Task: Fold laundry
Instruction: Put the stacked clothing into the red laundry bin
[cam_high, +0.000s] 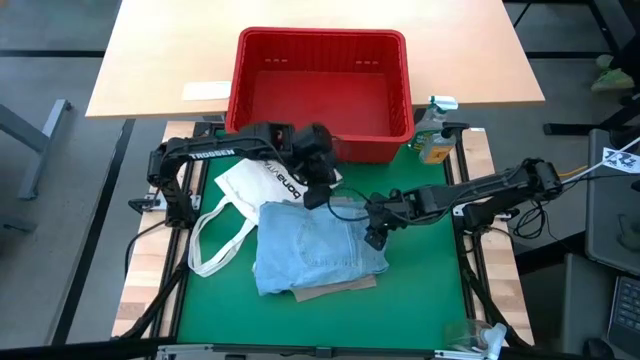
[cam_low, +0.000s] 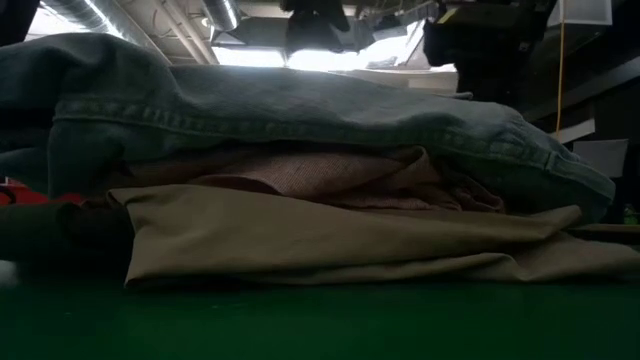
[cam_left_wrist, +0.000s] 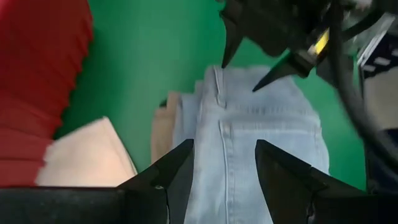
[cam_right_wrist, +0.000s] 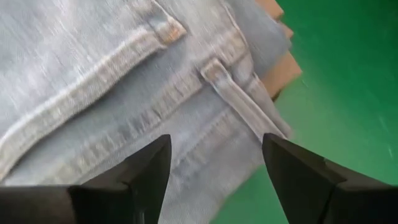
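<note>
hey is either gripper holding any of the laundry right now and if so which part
Nothing is held. The right gripper hangs open over the jeans, and the left gripper stands open above their far edge, empty.

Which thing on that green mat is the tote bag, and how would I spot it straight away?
Start at the red basket at the far end of the green mat. Just in front of its left half lies the white tote bag, partly under the left arm, beside the folded light blue jeans. Unlike the clothes, it has black lettering and long looping handles.
</note>
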